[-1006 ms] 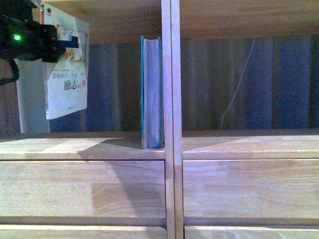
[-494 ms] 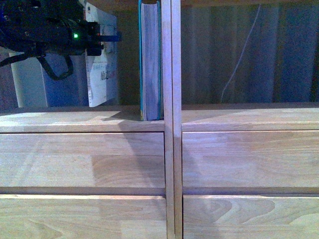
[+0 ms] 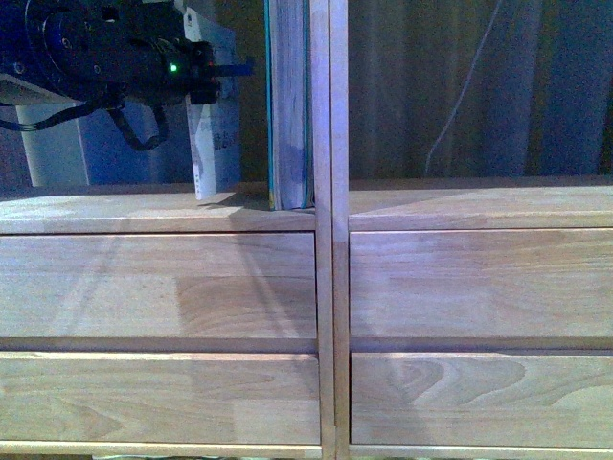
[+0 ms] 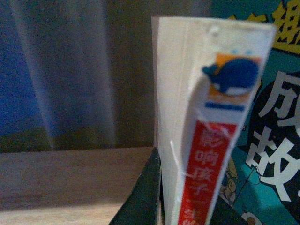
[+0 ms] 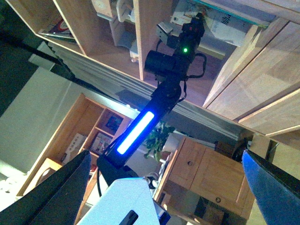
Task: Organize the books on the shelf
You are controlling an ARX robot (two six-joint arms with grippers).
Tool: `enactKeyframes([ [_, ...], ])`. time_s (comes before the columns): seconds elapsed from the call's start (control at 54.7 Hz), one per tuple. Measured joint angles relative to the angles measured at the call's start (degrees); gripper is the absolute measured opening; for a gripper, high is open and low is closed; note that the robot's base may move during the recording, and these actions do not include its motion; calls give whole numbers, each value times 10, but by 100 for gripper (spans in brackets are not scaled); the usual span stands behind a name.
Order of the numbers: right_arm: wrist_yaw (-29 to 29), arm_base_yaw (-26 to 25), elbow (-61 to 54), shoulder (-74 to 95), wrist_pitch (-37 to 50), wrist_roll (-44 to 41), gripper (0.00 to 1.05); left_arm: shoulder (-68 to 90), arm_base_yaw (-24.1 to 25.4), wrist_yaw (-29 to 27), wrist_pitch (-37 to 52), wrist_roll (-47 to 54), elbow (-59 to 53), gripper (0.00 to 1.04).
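Two books stood on the shelf (image 3: pixel 460 287), the teal book (image 3: pixel 287 105) against its divider (image 3: pixel 327 144), the thin paperback (image 3: pixel 218 144) just beside it, seemingly touching the board (image 3: pixel 105 213), pinched by the left gripper (image 3: pixel 215 73), while the right gripper (image 5: pixel 166 154) gaped wide and empty.

— What stands on the shelf (image 3: pixel 153 213)?
— A teal book (image 3: pixel 287 105), upright on the board, pressed against the central divider (image 3: pixel 329 144). Just left of it, a thin paperback (image 3: pixel 218 153), its lower edge down at the board.
— And below?
— Four plain drawer fronts (image 3: pixel 153 287).
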Motion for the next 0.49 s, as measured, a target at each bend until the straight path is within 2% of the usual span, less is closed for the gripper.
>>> enactKeyframes([
  [0.439, 0, 0, 0, 0, 0, 0, 98, 21, -13, 17, -71, 25, 49, 7],
  [0.494, 0, 0, 0, 0, 0, 0, 98, 23, -16, 17, -85, 33, 57, 13],
])
